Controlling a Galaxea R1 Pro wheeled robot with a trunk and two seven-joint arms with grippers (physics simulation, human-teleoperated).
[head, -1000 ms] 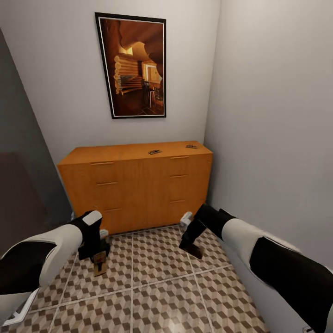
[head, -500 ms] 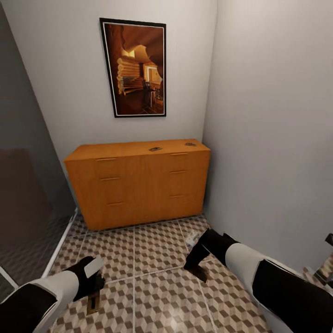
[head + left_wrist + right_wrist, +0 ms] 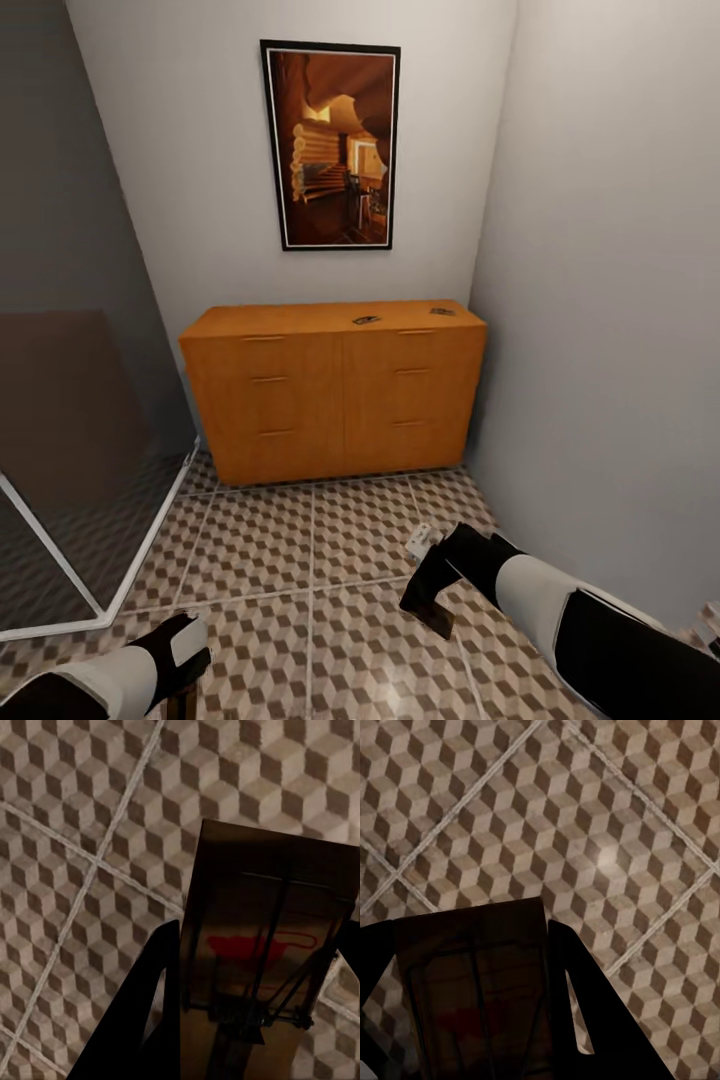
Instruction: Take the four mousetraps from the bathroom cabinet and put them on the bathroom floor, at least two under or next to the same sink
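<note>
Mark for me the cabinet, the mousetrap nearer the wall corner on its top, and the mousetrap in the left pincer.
cabinet (image 3: 335,400): head view, middle of its drawer front.
corner mousetrap (image 3: 442,311): head view, centre of the small dark slab.
held mousetrap (image 3: 262,960): left wrist view, on the red mark of its wooden face.

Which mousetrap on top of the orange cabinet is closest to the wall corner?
The mousetrap at the cabinet's right end, by the side wall. The other mousetrap lies nearer the top's middle.

No readable text, label, brand, number or sign appears in these views.
</note>
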